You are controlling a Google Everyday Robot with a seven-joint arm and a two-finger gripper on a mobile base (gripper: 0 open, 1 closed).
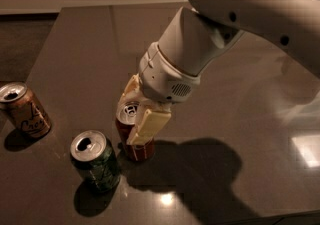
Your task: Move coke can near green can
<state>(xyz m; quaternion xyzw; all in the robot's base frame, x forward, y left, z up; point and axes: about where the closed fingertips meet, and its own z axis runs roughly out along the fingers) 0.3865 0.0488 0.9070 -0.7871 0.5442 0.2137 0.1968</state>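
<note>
Hand (pixel 132 123) first: where is it, and how wide?

Mid-counter, at the end of the white arm (pixel 190 54). Its two cream fingers (pixel 148 126) are opening around the coke can (pixel 143 150), a red aluminium cylinder with a silver top. One finger lies down the front, the other behind.

And the can itself?

Upright, low on the dark glossy counter (pixel 90 54), just beside the green can (pixel 95 163), mottled dark-green aluminium, not touching it. A tan-orange aluminium can (pixel 26 113) with dark script stands well apart, near the counter's edge.

Anything inside them?

The pour holes look dark, so I cannot tell.
</note>
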